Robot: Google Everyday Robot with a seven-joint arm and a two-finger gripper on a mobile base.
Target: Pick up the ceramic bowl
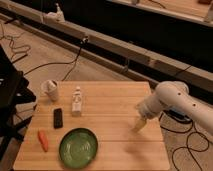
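The ceramic bowl (pixel 78 146), wide, shallow and glossy green, sits on the wooden table (pixel 110 107) near its front left. My gripper (pixel 138 125) hangs at the end of the white arm (pixel 172 100) over the table's right side, well to the right of the bowl and apart from it. The gripper holds nothing that I can see.
A small white cup (pixel 51 90) stands at the table's back left. A small white bottle (pixel 77 101) stands near the middle left, with a black flat object (pixel 58 118) beside it. An orange carrot-like item (pixel 43 140) lies at the front left. Cables lie on the floor.
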